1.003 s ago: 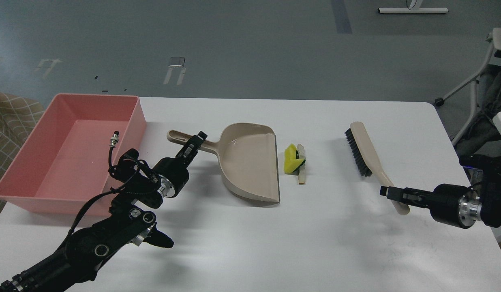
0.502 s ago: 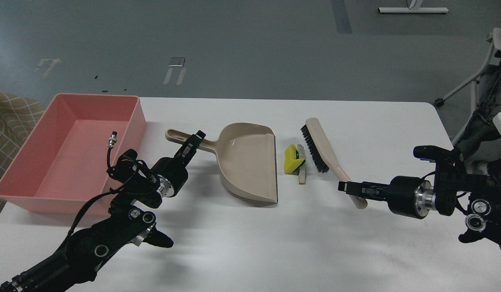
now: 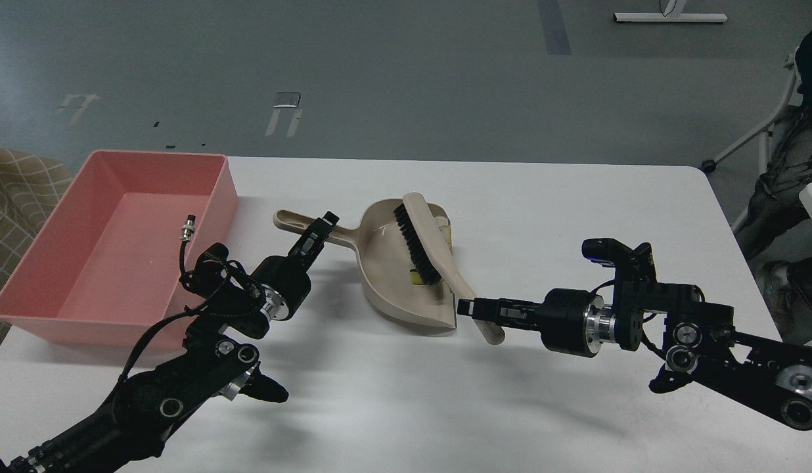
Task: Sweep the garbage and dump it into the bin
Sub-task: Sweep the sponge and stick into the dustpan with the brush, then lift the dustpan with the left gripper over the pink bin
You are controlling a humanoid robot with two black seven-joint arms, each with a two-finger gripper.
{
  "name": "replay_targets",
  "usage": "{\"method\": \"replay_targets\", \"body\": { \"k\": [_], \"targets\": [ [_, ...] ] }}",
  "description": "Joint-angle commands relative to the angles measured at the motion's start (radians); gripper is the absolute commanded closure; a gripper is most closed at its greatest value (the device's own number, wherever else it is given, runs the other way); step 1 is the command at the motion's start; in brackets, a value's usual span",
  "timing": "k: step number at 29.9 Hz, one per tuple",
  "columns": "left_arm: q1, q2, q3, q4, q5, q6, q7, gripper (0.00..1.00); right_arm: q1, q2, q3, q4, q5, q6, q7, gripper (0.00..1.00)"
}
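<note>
Two end effectors busy: left end effector (image 3: 319,231) clenched on beige plastic long-handled dustpan (image 3: 406,276), right end effector (image 3: 475,309) grasping beige black-bristled brush (image 3: 427,246). Yellow sponge scrap (image 3: 414,278) inside pan, under bristles. Keep pan lip flat on white counter (image 3: 577,217); shallow pink plastic bin (image 3: 110,243) waits left.

Pink bin (image 3: 45,249); beige dustpan (image 3: 386,263); blk-bristle brush (image 3: 419,246).
</note>
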State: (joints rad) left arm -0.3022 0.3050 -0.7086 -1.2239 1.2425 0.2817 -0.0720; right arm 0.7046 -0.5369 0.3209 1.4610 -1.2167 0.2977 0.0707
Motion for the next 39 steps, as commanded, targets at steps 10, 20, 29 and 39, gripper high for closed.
{"method": "replay_targets", "body": {
  "k": [10, 20, 29, 39],
  "targets": [
    [0.0, -0.007, -0.006, 0.0, -0.002, -0.001, 0.001, 1.0, 0.003, -0.158, 0.145, 0.042, 0.051, 0.034, -0.003, 1.0],
    [-0.002, -0.034, -0.043, -0.008, -0.092, -0.006, 0.001, 1.0, -0.091, -0.331, 0.152, 0.032, 0.062, 0.023, 0.003, 1.0],
    [-0.005, -0.049, -0.098, -0.08, -0.254, -0.012, 0.009, 1.0, -0.142, -0.362, 0.152, 0.032, 0.08, 0.023, 0.005, 1.0],
    [-0.018, -0.012, -0.202, -0.21, -0.367, -0.019, 0.038, 1.0, -0.175, -0.354, 0.15, 0.033, 0.08, 0.023, 0.005, 1.0]
  ]
}}
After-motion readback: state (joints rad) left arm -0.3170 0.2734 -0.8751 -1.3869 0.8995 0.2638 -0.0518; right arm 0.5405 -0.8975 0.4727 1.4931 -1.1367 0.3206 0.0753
